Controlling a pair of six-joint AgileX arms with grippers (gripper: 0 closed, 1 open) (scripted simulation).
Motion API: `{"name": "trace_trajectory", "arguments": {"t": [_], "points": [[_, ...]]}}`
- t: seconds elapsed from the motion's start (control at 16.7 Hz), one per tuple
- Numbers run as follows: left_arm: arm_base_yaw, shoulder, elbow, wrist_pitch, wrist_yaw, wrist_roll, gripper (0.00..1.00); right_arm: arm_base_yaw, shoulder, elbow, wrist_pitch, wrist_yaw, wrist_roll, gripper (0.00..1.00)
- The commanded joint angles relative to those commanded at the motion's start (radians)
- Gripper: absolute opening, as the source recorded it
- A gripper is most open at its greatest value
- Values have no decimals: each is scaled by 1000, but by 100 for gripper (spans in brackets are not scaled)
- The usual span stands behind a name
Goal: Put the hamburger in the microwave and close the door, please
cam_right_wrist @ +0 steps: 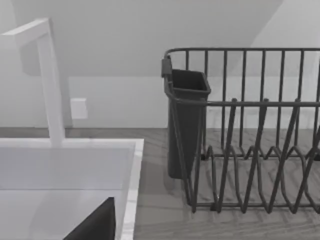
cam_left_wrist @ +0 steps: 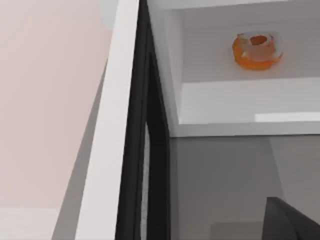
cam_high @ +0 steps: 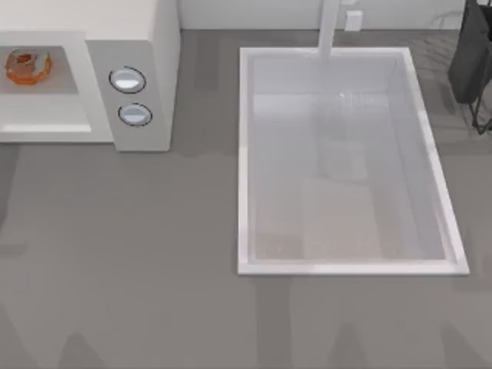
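The hamburger (cam_high: 28,65), orange-brown with a reddish centre, lies inside the cavity of the off-white microwave (cam_high: 142,46) at the table's back left. The left wrist view looks into that cavity at the hamburger (cam_left_wrist: 256,50) resting on the microwave's floor (cam_left_wrist: 225,100). The door (cam_left_wrist: 112,140) stands open, seen edge-on as a white frame with a black inner side, close to the camera. A dark part of my left gripper (cam_left_wrist: 292,222) sits low beside the door, apart from the hamburger. A dark part of my right gripper (cam_right_wrist: 95,225) shows low in front of the sink's right edge.
Two round dials (cam_high: 127,80) sit on the microwave's side panel. A large white sink (cam_high: 246,154) with a faucet (cam_high: 329,27) takes up the middle right. A dark wire dish rack (cam_right_wrist: 250,140) with a cutlery cup (cam_right_wrist: 185,125) stands at the back right.
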Motion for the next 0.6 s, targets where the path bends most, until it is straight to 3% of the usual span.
{"name": "trace_trajectory", "arguments": {"t": [0.36, 0.6], "points": [[180, 654, 417, -195, 53, 292, 0, 0, 0, 0, 0, 0, 0, 100], [256, 931, 628, -281, 80, 428, 0, 0, 0, 0, 0, 0, 0, 100]]}}
